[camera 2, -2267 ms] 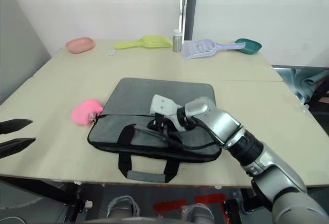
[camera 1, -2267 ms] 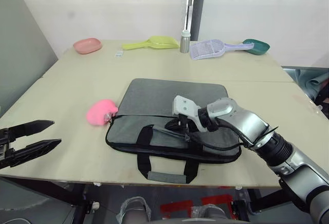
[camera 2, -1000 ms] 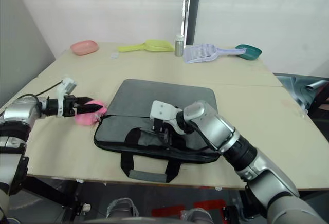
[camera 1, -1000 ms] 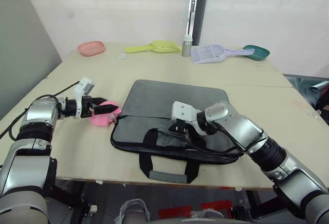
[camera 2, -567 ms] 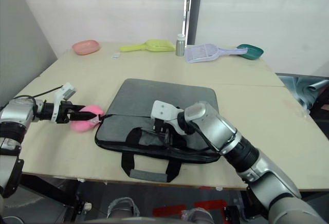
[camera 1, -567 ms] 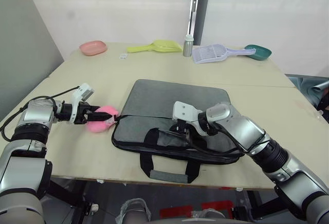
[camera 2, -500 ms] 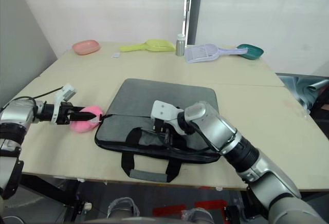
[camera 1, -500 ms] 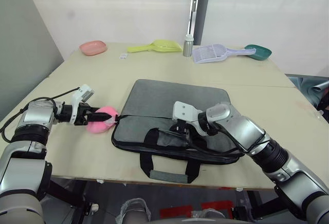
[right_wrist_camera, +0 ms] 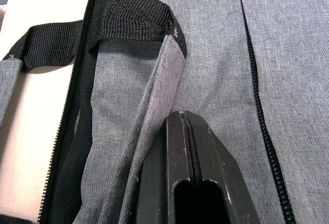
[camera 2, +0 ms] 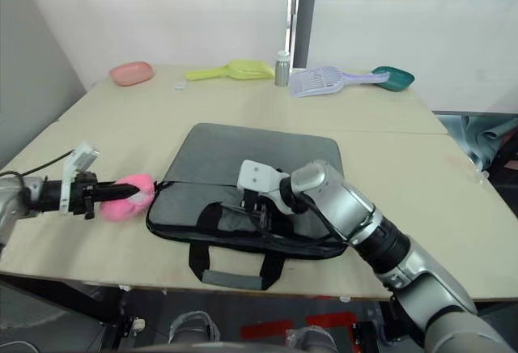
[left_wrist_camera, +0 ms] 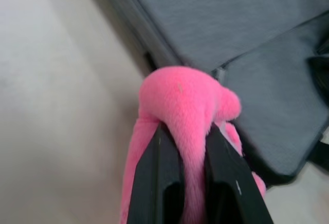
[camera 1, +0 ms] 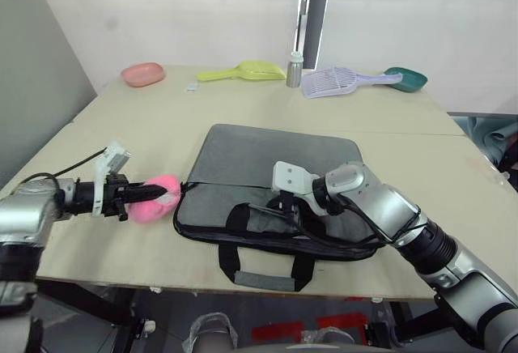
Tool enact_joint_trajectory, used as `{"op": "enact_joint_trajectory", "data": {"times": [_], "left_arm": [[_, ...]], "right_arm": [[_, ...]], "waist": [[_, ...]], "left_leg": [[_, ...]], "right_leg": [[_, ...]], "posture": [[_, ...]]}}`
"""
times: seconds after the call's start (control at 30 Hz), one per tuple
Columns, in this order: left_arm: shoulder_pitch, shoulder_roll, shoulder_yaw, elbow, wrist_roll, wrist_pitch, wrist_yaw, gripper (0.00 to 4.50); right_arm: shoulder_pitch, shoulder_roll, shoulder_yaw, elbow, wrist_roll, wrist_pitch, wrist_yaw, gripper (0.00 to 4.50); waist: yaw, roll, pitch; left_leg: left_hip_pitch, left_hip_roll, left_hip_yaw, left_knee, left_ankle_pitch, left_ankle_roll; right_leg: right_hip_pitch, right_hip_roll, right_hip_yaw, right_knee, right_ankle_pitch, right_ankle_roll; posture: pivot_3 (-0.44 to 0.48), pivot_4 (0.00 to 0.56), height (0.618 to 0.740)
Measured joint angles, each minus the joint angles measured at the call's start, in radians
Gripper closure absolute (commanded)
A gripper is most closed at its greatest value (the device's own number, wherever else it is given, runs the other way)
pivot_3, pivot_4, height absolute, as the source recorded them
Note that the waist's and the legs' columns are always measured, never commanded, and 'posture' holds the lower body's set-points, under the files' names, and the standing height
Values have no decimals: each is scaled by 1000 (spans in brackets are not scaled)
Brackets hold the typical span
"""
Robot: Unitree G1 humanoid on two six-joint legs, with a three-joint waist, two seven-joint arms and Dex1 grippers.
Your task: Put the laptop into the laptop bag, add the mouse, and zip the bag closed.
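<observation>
Looking down, I note these:
Laptop bag (camera 1: 271, 187): slim grey fabric, black edging and zipper, black strap handles with grey padded centres; I see it lying flat at the table's (camera 1: 405, 138) middle, handles toward 6 o'clock.
Left gripper (camera 1: 155, 193): I have its fingers (left_wrist_camera: 157, 183) pinching the pink plush toy (camera 1: 156, 200), which sits at the bag's 9 o'clock corner.
Right gripper (right_wrist_camera: 187, 131): fingers pressed together on the bag's grey face, beside a raised fold of fabric below a strap.
Far edge, 12 o'clock: pink dish (camera 1: 142, 74), yellow scoop (camera 1: 243, 70), lilac scoop (camera 1: 336, 82).
</observation>
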Motion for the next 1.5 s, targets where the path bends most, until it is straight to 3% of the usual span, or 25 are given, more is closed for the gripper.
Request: {"op": "enact_joint_trajectory", "data": {"times": [0.13, 0.33, 0.5, 0.63, 0.93, 1.1, 1.5], "left_arm": [[200, 74, 65, -194, -26, 3, -10, 4450], [412, 144, 113, -308, 8, -90, -21, 4450], [447, 114, 145, -488, -90, -22, 6, 4450], [534, 92, 103, -636, -118, 11, 56, 4450], [637, 85, 49, -704, -98, -13, 117, 4450], [611, 6, 12, -775, -174, 25, 177, 4450], [531, 7, 88, -718, -270, 50, 190, 19]], "right_arm": [[-11, 2, 5, 30, -1, -31, 1, 4500], [-36, 7, 14, 76, -1, -60, 13, 4500], [-50, 9, 13, 97, -3, -67, 18, 4500], [-53, 12, 12, 98, -3, -67, 20, 4500], [-53, 12, 10, 95, -4, -52, 17, 4500], [-53, 7, 8, 94, -13, -45, 15, 4500], [-57, 25, -10, 108, -19, -35, 21, 4500]], "waist": [[-6, 1, 1], [-14, 3, 2], [-19, 4, 3], [-36, 2, 1], [-46, 1, 1], [-47, 1, 1], [-49, 1, 0]], "left_leg": [[3, 0, 3, -5, 0, 0], [6, 0, 6, -11, 0, 0], [6, 1, 9, -11, 0, -1], [6, 1, 14, -11, 0, 0], [7, 1, 17, -12, 0, -1], [8, 2, 18, -12, 0, -1], [9, 2, 19, -12, 0, -1]], "right_leg": [[-1, 0, 2, -2, -1, 2], [-2, 1, 5, -3, -2, 4], [-3, 2, 8, -3, -2, 4], [-5, 2, 12, -5, -3, 4], [-5, 4, 16, -7, -3, 5], [-6, 4, 17, -6, -3, 5], [-7, 5, 19, -4, -2, 5]], "posture": [[0, 150, 740], [0, 150, 740], [0, 150, 740], [0, 150, 740], [0, 150, 740], [0, 150, 740], [0, 150, 740]]}}
